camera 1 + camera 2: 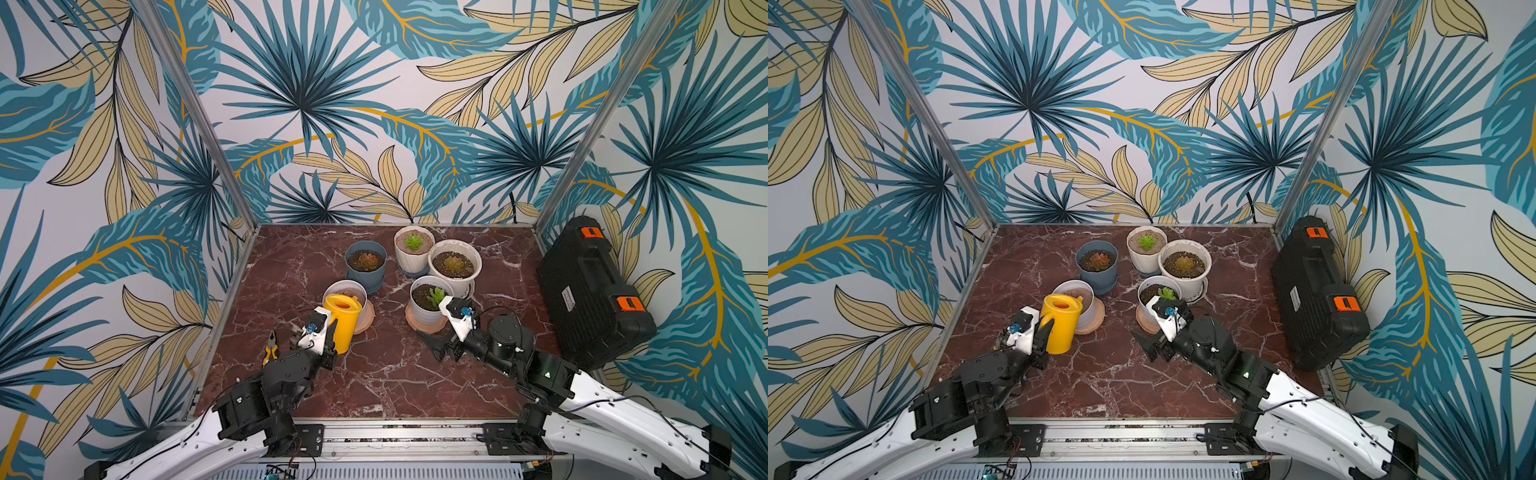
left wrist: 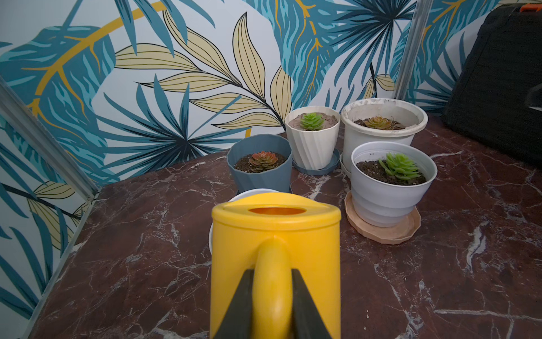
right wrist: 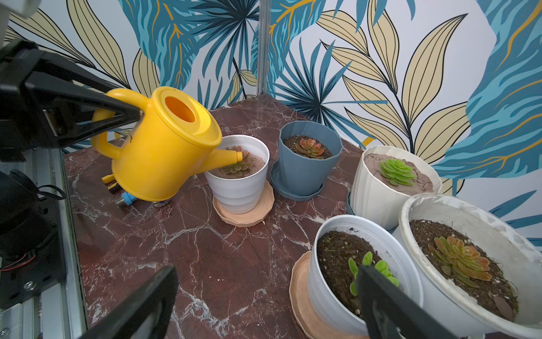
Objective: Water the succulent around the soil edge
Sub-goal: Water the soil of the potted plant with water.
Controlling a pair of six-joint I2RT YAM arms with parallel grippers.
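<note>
We held the can [image 3: 164, 146] by its handle [image 2: 272, 264], the jaws of the left gripper [image 2: 272, 293] pinching it. The can was tilted, its spout [image 3: 225, 157] over the soil of a white pot [image 3: 240, 187] on the left of the table [image 1: 374, 374], beside the succulent [image 3: 236, 165]. Our right gripper [image 3: 265, 274] hung with jaws spread wide, empty, by another pot [image 3: 331, 296]. Left of the can lay pliers [image 1: 271, 349].

Bright, even light, faint shadows; top views bow at edges, wrist views' nearest parts soft

5 potted succulents [image 1: 365, 268], 1 watering can [image 1: 343, 322], 1 pliers [image 1: 271, 350], 1 case [image 1: 594, 291].
</note>
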